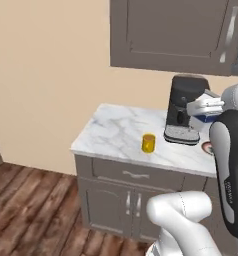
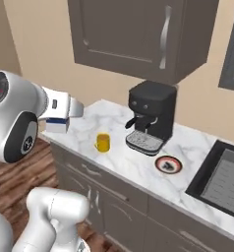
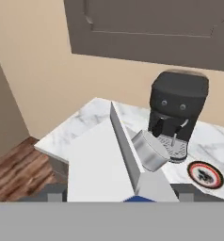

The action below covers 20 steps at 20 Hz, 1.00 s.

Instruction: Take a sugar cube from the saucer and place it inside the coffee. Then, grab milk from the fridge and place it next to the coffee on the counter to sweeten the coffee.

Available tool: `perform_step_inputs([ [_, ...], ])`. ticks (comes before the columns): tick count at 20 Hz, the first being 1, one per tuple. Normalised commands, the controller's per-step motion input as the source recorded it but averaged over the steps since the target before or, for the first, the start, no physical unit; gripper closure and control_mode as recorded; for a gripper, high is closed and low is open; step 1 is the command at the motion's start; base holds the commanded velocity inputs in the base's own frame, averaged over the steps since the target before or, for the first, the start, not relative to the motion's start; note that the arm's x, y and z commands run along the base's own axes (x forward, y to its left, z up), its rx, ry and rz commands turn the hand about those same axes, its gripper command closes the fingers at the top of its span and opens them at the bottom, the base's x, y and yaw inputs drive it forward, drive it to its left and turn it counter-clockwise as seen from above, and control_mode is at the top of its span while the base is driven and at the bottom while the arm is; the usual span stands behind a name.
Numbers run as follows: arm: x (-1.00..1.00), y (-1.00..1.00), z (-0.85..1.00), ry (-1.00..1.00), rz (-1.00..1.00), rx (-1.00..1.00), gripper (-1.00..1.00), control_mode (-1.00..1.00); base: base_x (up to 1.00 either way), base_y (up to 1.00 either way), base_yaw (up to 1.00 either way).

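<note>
— What's on that white marble counter (image 2: 114, 160) with the grey veins?

— A small yellow cylindrical mug (image 2: 103, 142) stands near the front edge. Just to its right is a black coffee machine (image 2: 150, 115) with a metal drip tray, back against the beige wall (image 1: 46, 75). Further right lies a small round saucer (image 2: 168, 164) with a reddish-brown rim, white ring and dark centre, and beyond that a dark sink basin (image 2: 223, 179) is sunk into the slab.

— And the room around it?

— Grey-brown cabinets (image 1: 123, 202) with silver handles under the slab, a matching grey-brown wall cupboard (image 2: 138, 32) above, and a brown wooden plank floor (image 1: 26, 210) at the left.

— Where's the milk?

— The small white gable-top carton (image 3: 109, 164) with a blue band is up in the air in the robot's two-finger gripper (image 2: 57, 120), left of the mug and above the counter's left end. From the hand camera its white roof and grey cap sit right between the fingers.

— So the pincer is clamped on it?

— Yes, jaws spread wide around the carton.
</note>
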Motion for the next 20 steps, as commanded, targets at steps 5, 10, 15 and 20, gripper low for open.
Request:
perform_step_inputs([
  [5,0.0,0.0,0.0,0.0,0.0,0.0,1.0,1.0,0.48,0.5,-0.54],
  [10,0.0,0.0,0.0,0.0,0.0,0.0,1.0,1.0,0.12,0.31,-0.49],
  [15,0.0,0.0,0.0,0.0,0.0,0.0,1.0,1.0,0.18,0.41,-0.32],
  [20,0.0,0.0,0.0,0.0,0.0,0.0,1.0,1.0,0.07,0.35,-0.05],
])
